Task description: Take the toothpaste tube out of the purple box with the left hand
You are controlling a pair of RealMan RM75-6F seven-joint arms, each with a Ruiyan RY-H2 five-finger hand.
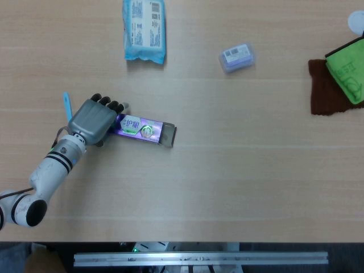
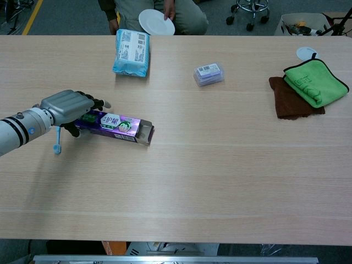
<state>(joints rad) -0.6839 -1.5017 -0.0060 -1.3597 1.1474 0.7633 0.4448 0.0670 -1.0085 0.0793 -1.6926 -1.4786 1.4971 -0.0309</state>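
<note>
The purple box (image 1: 143,129) (image 2: 118,126) lies flat on the table, left of centre, with the flap at its right end open. No toothpaste tube shows; the inside of the box is hidden. My left hand (image 1: 91,120) (image 2: 67,106) lies over the box's left end. Its fingers curl down over the far side and the thumb sits at the near side, so it grips the box. My right hand is in neither view.
A blue toothbrush (image 1: 66,104) (image 2: 56,140) lies partly under my left wrist. At the back are a blue wipes pack (image 1: 144,29) and a small lilac packet (image 1: 237,57). Green and brown cloths (image 1: 336,79) lie at the far right. A person holds a white plate (image 2: 157,22) beyond the table.
</note>
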